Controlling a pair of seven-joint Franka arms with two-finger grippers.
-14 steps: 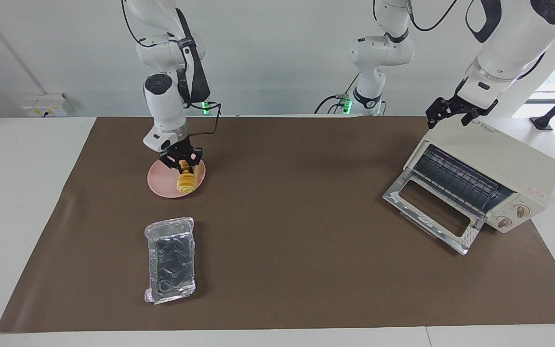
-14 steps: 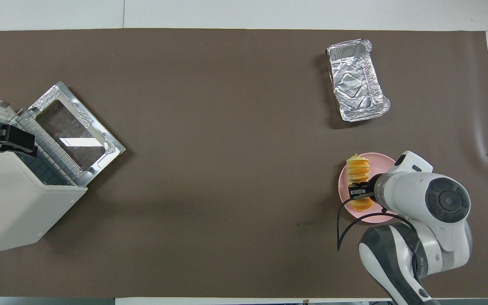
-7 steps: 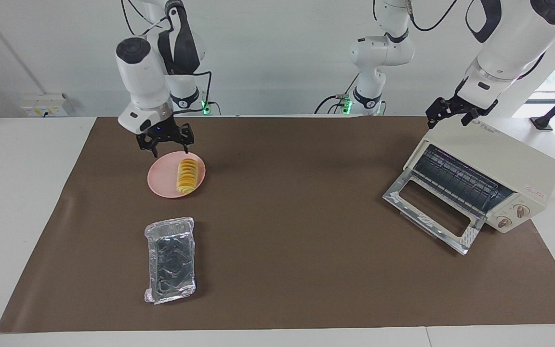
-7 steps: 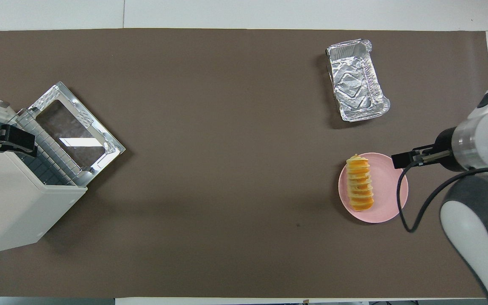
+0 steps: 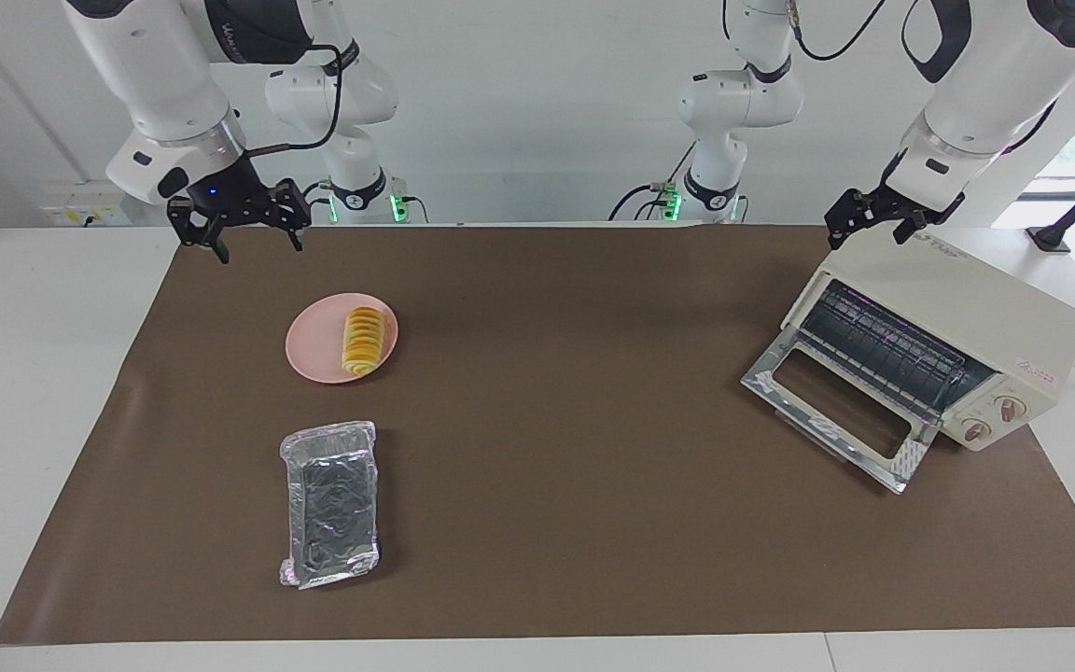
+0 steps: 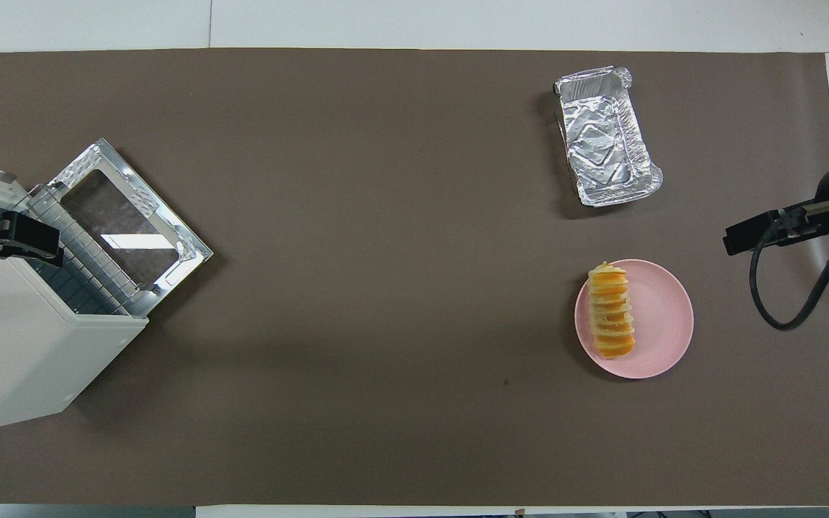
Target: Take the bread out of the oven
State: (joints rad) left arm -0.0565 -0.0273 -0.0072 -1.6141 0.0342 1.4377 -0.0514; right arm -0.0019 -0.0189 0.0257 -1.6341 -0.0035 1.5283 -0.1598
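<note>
Bread [image 5: 363,341] now released on plate [image 5: 312,359]

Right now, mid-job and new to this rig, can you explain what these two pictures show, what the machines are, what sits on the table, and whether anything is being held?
There are two white robot arms, each ending in a two-finger gripper, at a table covered by a brown mat. One picture looks at the robots from across the table; the other looks steeply down from above their own end, so the sides appear swapped between them.

The oven stands at the left arm's end, its glass door dropped open and its rack bare. At the right arm's end, the bread lies on a pink plate, with an empty foil tray farther from the robots.

The right gripper hangs open and empty over the mat's edge, clear of the plate. The left gripper waits open over the oven's top. Nothing is held.
</note>
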